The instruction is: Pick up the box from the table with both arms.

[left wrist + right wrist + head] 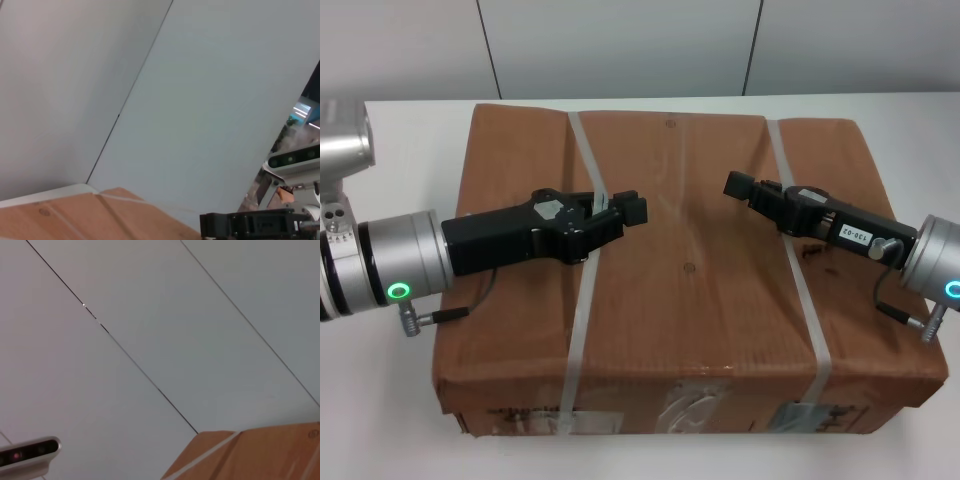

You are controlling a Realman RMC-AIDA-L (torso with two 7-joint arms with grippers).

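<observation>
The large brown cardboard box (690, 300) lies on the white table (410, 150) and fills most of the head view. Two pale straps (582, 300) cross its top, and labels and tape (695, 405) show on its near side. My left gripper (632, 209) reaches in from the left over the left strap. My right gripper (736, 185) reaches in from the right over the right strap. Both point toward each other over the box top, a gap apart. I cannot tell whether they touch the cardboard. The box's far edge shows in both wrist views (75, 215) (260, 455).
A pale panelled wall (620, 45) rises just behind the table. Narrow strips of table show left and right of the box. The left wrist view catches the right gripper (250, 225) low in the picture. The right wrist view shows the other wrist's camera bar (25, 455).
</observation>
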